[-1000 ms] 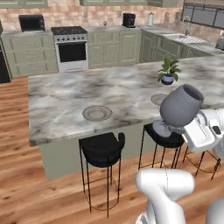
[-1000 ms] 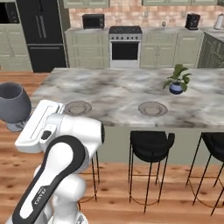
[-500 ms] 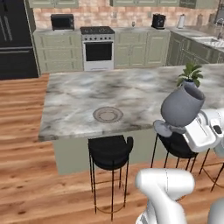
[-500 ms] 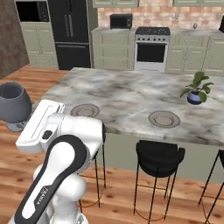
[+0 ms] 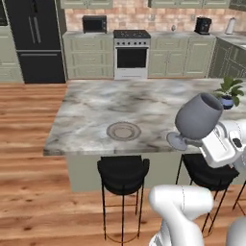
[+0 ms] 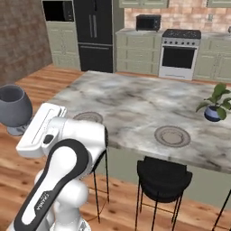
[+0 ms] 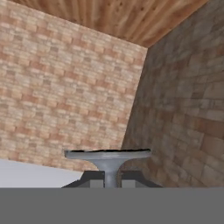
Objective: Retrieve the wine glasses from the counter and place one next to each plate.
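A dark grey wine glass (image 5: 198, 117) hangs tilted in front of the counter (image 5: 96, 105), with my gripper (image 5: 204, 143) shut on its stem. From the other side, the glass (image 6: 14, 106) is left of the counter (image 6: 131, 103), beside my gripper (image 6: 28, 128). In the hand view its disc foot (image 7: 108, 154) stands just above my gripper (image 7: 111, 179), the stem pinched between the tips. One plate (image 5: 123, 130) lies near the counter's front edge. Two plates (image 6: 88, 117) (image 6: 172, 136) show in the right base view.
A potted plant (image 5: 228, 91) (image 6: 215, 103) stands at the counter's right end. Black stools (image 5: 122, 175) (image 5: 209, 173) (image 6: 162, 178) line its front. A stove (image 5: 131, 53) and a black fridge (image 5: 36, 38) stand along the back wall. Wooden floor lies to the left.
The whole scene has slid to the right in both base views, so the camera has moved with the base. The glass stays in the grip in the same pose.
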Available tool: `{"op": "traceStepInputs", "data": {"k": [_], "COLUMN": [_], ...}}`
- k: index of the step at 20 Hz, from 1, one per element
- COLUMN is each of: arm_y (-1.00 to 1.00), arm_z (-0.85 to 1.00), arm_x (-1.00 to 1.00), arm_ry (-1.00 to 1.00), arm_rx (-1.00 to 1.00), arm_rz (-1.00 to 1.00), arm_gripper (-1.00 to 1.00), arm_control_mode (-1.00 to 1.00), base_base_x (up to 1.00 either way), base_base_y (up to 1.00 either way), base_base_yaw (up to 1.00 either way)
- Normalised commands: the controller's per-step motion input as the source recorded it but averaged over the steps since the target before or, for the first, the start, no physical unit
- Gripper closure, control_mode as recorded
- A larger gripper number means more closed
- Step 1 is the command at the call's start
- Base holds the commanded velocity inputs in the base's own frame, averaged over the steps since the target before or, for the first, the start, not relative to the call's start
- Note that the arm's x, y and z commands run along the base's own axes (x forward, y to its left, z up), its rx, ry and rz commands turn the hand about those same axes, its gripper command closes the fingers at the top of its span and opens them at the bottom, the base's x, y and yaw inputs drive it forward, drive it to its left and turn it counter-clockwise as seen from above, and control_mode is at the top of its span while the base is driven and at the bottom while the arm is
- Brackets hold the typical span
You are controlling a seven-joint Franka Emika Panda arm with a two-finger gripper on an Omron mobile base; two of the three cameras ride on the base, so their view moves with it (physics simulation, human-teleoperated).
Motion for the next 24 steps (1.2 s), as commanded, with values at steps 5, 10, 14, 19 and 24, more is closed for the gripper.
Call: {"op": "traceStepInputs", "data": {"k": [5,10,14,19,24], "arm_y": [0.00,0.00,0.00,0.00,0.00], "arm_z": [0.00,0.00,0.00,0.00,0.00], "arm_x": [0.00,0.00,0.00,0.00,0.00], "arm_ry": [0.00,0.00,0.00,0.00,0.00], "arm_rx": [0.00,0.00,0.00,0.00,0.00], "arm_rz": [0.00,0.00,0.00,0.00,0.00], "arm_gripper": [1.00,1.00,1.00,1.00,1.00], "arm_control_mode": [1.00,1.00,1.00,1.00,1.00], "base_base_x": [0.00,0.25,0.64,0.79,0.58], "base_base_y": [-0.68,-0.29,-0.21,0.00,0.04], "base_base_yaw": [0.00,-0.04,-0.11,-0.05,-0.13]}}
